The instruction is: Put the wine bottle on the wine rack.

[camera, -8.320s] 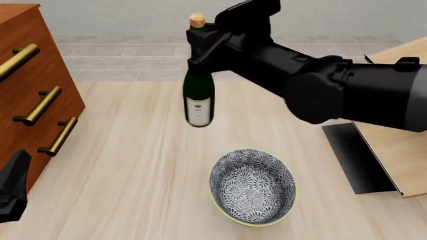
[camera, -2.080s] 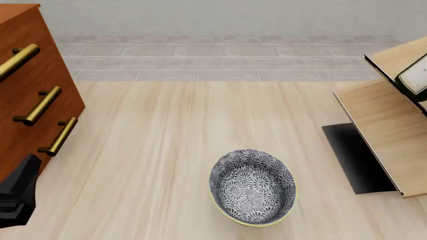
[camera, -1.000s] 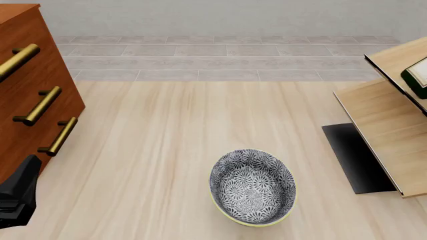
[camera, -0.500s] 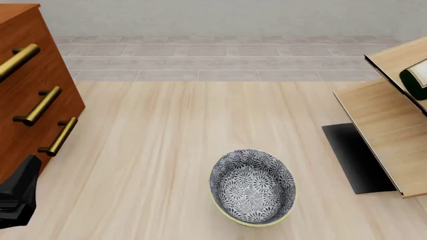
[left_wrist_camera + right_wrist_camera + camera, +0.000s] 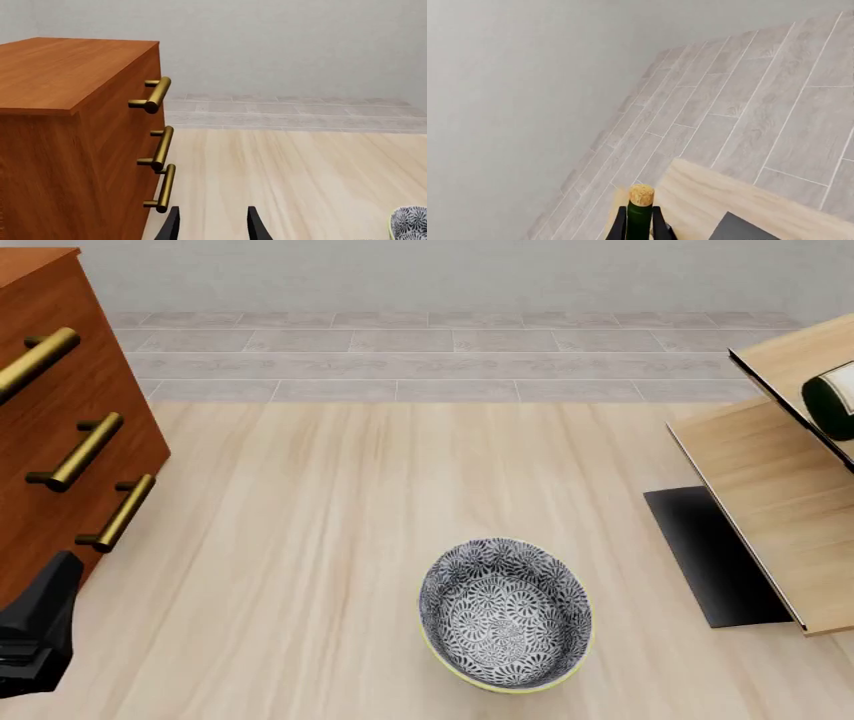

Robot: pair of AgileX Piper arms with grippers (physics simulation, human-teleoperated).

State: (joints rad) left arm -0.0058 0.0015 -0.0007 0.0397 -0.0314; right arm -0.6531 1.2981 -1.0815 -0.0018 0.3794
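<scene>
The wine bottle (image 5: 835, 400) shows only its dark green lower end and white label at the right edge of the front view, lying against the wine rack's upper slanted panel (image 5: 787, 360). The wine rack (image 5: 774, 500) is light wood on a flat black base (image 5: 707, 555). In the right wrist view my right gripper (image 5: 639, 227) is shut on the bottle's neck (image 5: 639, 220), just below the tan cork (image 5: 641, 194). My left gripper (image 5: 212, 230) is open and empty, low beside the cabinet; its arm (image 5: 34, 635) shows at the front left.
A reddish-brown drawer cabinet (image 5: 54, 430) with brass handles (image 5: 157, 94) stands at the left. A patterned bowl (image 5: 505, 613) sits on the table at front centre, and its edge shows in the left wrist view (image 5: 410, 225). A tiled floor lies beyond the table.
The bottle's visible end at the rack has shifted only slightly over the last second. The left arm and the bowl have not moved.
</scene>
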